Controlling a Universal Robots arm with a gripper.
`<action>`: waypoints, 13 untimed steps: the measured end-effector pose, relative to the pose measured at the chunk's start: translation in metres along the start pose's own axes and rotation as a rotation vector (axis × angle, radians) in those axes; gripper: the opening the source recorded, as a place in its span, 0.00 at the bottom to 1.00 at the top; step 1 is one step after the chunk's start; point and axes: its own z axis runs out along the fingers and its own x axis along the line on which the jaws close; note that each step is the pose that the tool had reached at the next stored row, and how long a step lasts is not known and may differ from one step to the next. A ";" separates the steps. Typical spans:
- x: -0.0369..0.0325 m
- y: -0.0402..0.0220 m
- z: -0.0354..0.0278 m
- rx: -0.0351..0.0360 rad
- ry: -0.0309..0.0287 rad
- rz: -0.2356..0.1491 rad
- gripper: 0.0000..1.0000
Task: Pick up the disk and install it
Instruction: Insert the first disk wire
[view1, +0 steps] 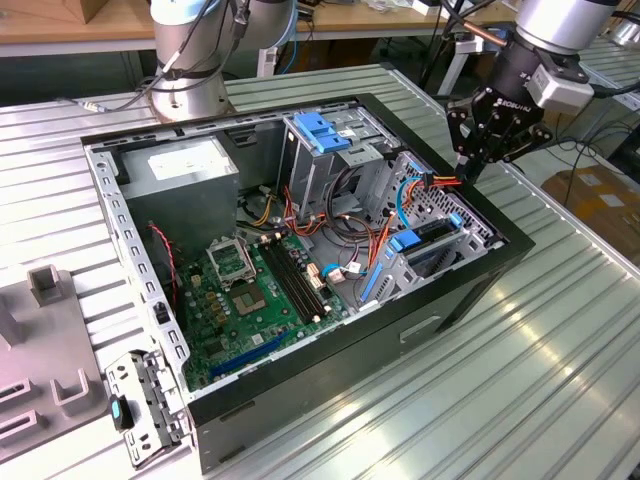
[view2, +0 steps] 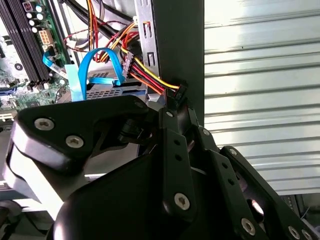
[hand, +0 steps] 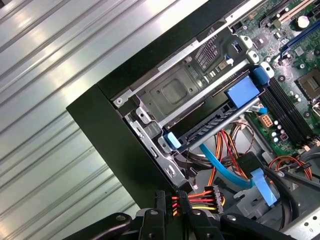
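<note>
Disk sits edge-on in the drive bay at the case corner, slid under a stamped grey metal cage plate. Blue plastic carrier tabs show at both ends, and only the dark slotted side rail is visible. It looks seated and is not in the gripper.

Gripper hangs over that same corner, just past the bay. Its jaws look closed together on a small black power connector, which carries a fan of red, orange and yellow wires.

Step in hand, as a judgement: the drive is placed and cabling is under way, with the plug held near the drive but apart from it.

Mating this plug calls for lining its keyed edge up with the drive's socket and pushing straight in. The wire bundle is short and springy, so it will likely pull sideways. The socket itself is hidden.

A flat glossy blue data cable runs just beside the wires and loops loosely.

The green motherboard with black memory slots lies flat in the case floor.

The case is black sheet metal, open on top, and rests on a ribbed aluminium table with shiny, glaring slats.
</note>
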 end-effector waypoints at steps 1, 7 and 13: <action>0.0000 0.0000 0.0001 0.0018 0.0023 0.000 0.24; 0.0001 0.0000 0.0009 0.0186 0.0250 0.001 0.24; 0.0000 0.0000 0.0009 0.0198 0.0267 0.001 0.24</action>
